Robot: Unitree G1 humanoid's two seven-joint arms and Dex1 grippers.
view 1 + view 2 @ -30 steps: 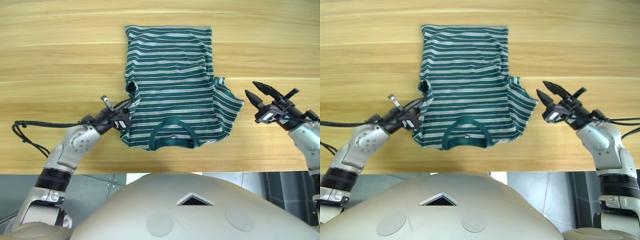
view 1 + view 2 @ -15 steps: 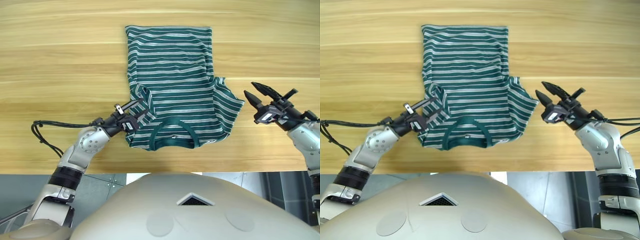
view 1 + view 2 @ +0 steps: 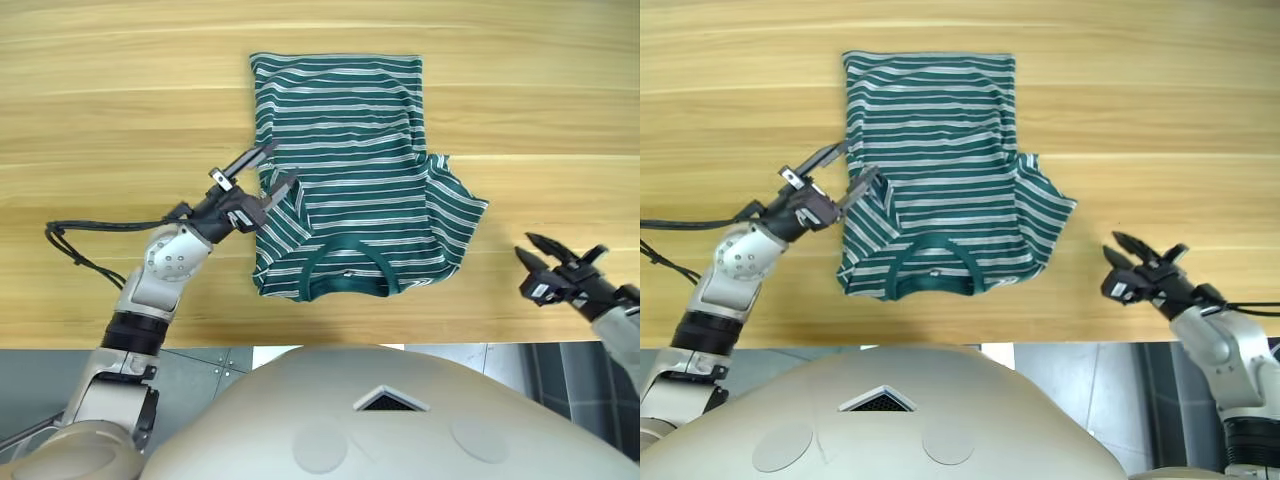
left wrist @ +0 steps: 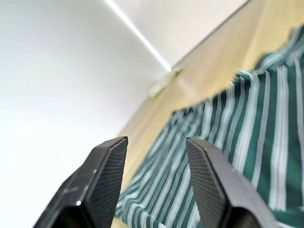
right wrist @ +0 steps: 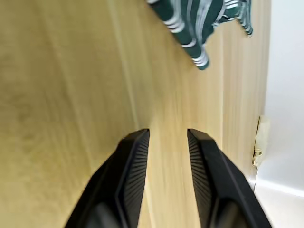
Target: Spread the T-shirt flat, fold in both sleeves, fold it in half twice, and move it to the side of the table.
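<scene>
The green striped T-shirt (image 3: pixel 345 170) lies on the wooden table (image 3: pixel 120 100) with its collar toward me. Its left sleeve (image 3: pixel 285 205) is folded in over the body, while the right sleeve (image 3: pixel 455 205) still sticks out sideways. My left gripper (image 3: pixel 262 175) hovers open at the shirt's left edge, just beside the folded sleeve, holding nothing; its view shows the striped cloth (image 4: pixel 247 123) beyond the spread fingers. My right gripper (image 3: pixel 555 262) is open over bare wood near the table's front edge, to the right of the shirt and apart from it, with the right sleeve (image 5: pixel 199 23) ahead of it.
A black cable (image 3: pixel 70 240) loops over the table beside my left arm. The table's front edge (image 3: pixel 200 345) runs just below the collar. Bare wood lies wide on both sides of the shirt and beyond its hem.
My left gripper carried the left sleeve in over the shirt, let it go, and moved away along the left edge. My right gripper drew back toward the front edge, away from the right sleeve.
</scene>
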